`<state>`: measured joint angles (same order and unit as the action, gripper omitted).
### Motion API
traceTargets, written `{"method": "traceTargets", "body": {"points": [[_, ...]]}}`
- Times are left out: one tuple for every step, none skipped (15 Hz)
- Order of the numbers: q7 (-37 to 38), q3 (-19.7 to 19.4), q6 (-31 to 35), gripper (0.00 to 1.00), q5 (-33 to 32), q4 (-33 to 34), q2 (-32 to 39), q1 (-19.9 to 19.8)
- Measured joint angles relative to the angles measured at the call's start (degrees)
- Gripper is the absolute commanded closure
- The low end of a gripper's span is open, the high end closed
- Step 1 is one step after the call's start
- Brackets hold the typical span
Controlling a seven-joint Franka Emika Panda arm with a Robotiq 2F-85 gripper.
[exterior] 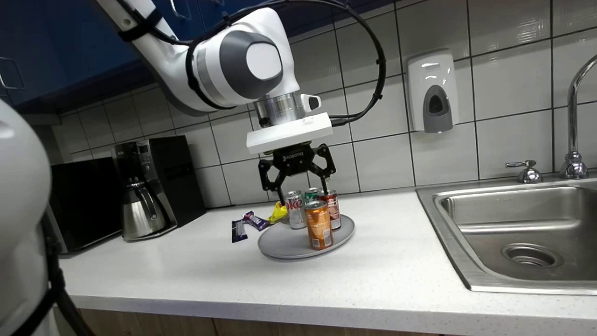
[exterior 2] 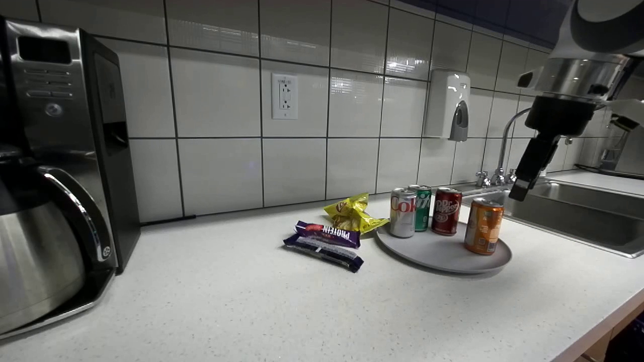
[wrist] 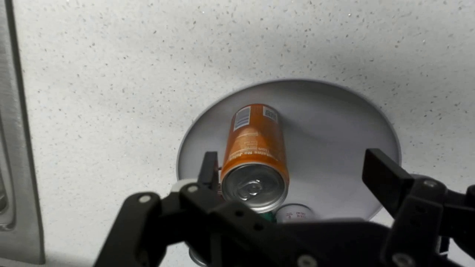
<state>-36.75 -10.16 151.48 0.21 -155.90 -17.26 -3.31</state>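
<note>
I'm seeing passing room along the counter's (exterior: 196,275) front edge; the orange can (exterior 2: 483,229) is blocking me near the plate's (exterior 2: 430,252) front edge, and the silver can (exterior 2: 402,222), green can (exterior 2: 423,208) and red can (exterior 2: 447,213) are crowding its back edge.

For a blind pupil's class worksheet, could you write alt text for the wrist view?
An orange can stands on a round gray plate, seen between the open jaws of an empty black gripper. Other cans are mostly hidden behind it; a metal sink edge lines the left side.
</note>
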Motion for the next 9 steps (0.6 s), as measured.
{"method": "traceTargets", "body": {"points": [[0.0,-0.1,0.0,0.00,0.0,-1.1,-1.4,0.0],[0.1,-0.2,0.0,0.00,-0.1,-2.1,-2.7,0.1],[0.2,-0.3,0.0,0.00,-0.1,-3.1,-4.1,0.1],[0.2,-0.5,0.0,0.00,-0.1,-3.4,-5.1,0.1],[0.2,-0.6,0.0,0.00,-0.1,-3.3,-5.7,0.2],[0.2,-0.7,0.0,0.00,-0.1,-3.1,-5.9,0.3],[0.2,-0.8,0.0,0.00,-0.1,-3.0,-6.0,0.3],[0.2,-0.9,0.0,0.00,-0.1,-3.0,-6.0,0.3],[0.2,-0.9,0.0,0.00,-0.1,-3.0,-6.0,0.3]]}}
